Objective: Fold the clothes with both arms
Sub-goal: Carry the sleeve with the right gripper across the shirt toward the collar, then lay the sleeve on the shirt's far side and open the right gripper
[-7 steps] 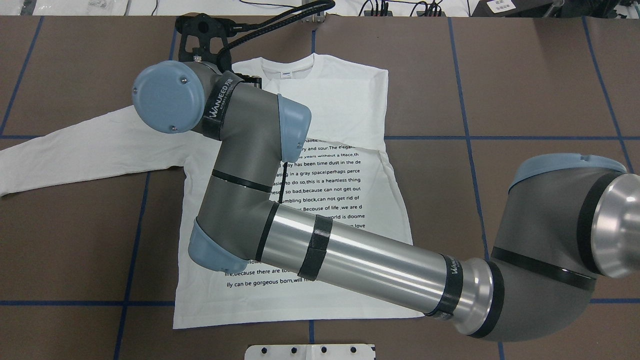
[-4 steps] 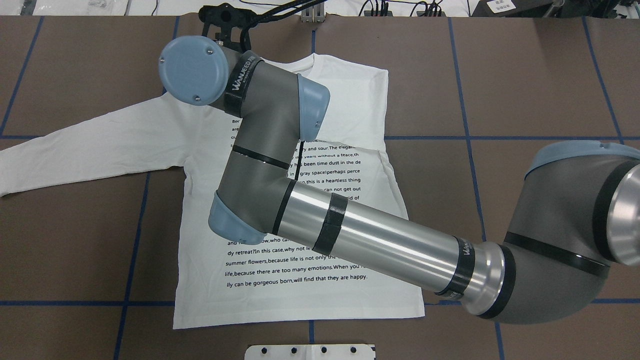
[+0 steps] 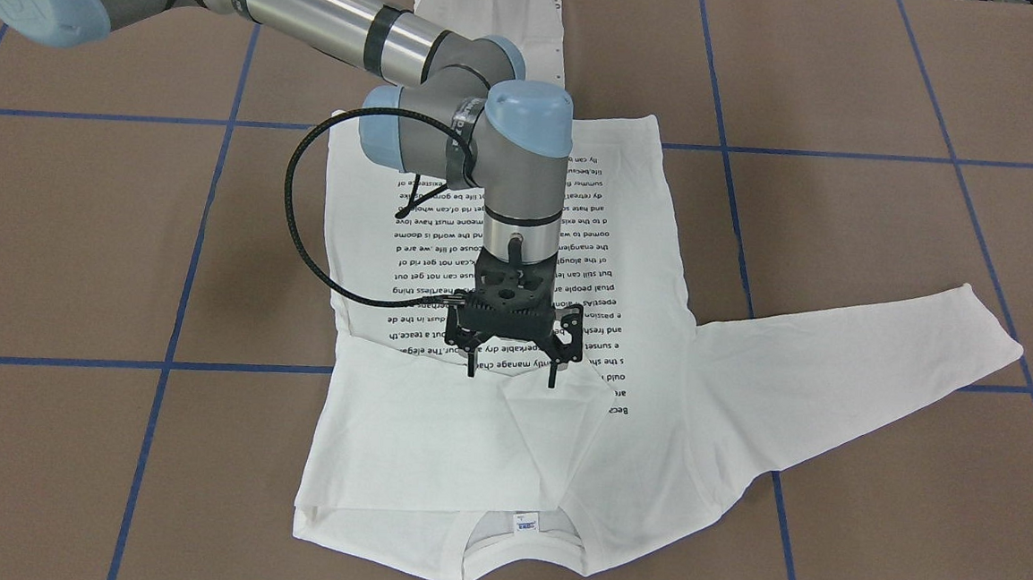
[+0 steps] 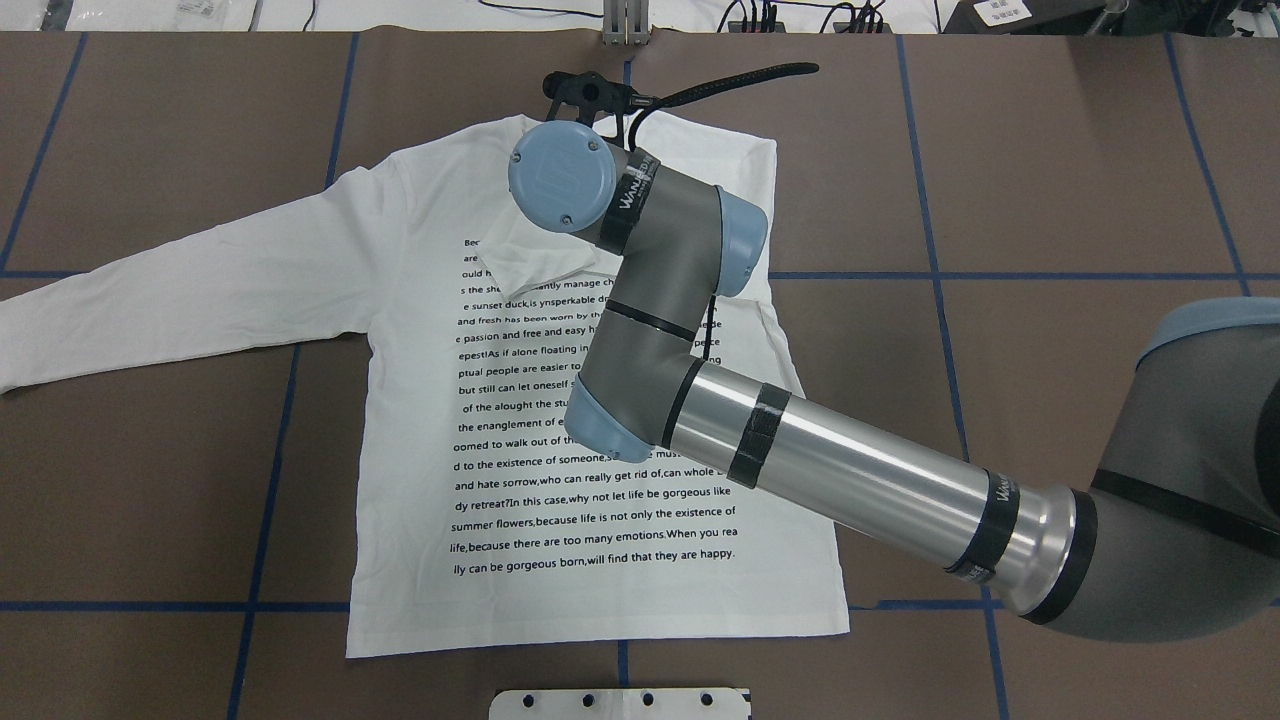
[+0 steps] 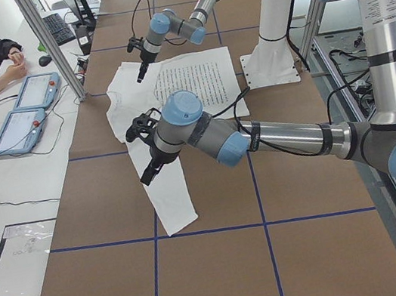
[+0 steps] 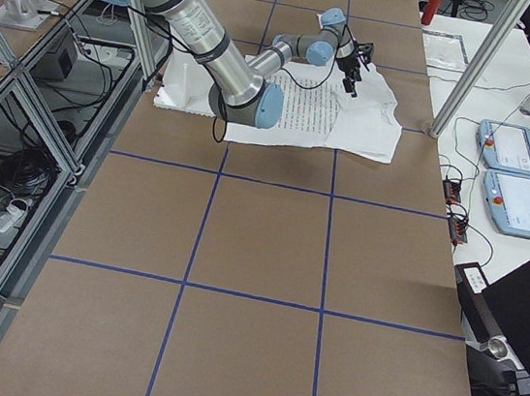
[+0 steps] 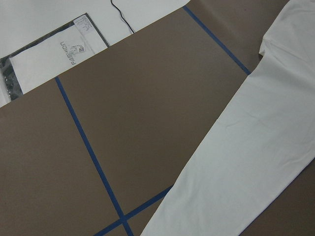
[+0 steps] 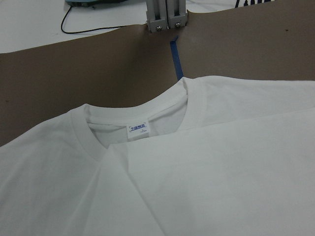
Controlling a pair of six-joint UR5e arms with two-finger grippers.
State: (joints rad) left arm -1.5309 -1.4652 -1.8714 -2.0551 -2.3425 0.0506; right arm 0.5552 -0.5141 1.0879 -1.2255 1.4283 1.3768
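Shirt (image 3: 652, 424) flat on the tabletop (image 3: 841, 256), print side up; right pincer (image 3: 512, 372) spread.
Front view: right pincer empty, above the folded sleeve (image 3: 437, 420) lying across the chest. Overhead: the wrist mostly hides that pincer; the straight sleeve (image 4: 150, 290) runs out to the robot's left. Left side view: left pincer (image 5: 146, 174) near that sleeve, can't tell its state. Left wrist: sleeve and tabletop. Right wrist: neck label (image 8: 139, 130) visible.
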